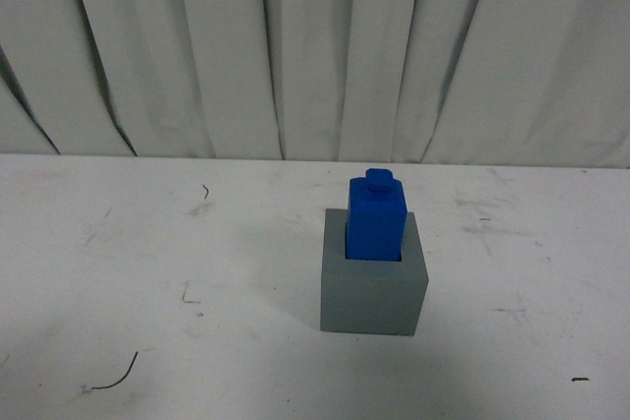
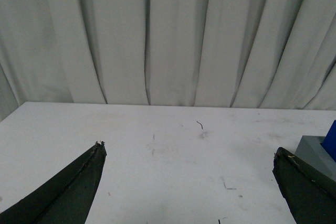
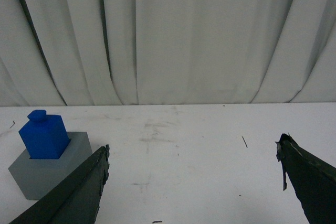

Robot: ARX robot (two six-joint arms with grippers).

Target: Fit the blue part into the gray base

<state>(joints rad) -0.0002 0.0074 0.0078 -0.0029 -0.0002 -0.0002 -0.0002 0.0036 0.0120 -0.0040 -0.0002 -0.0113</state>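
Just right of centre in the front view, the blue part stands upright in the gray base. Both grippers are spread wide and empty: left gripper, right gripper, the blocks lying outside their jaws.
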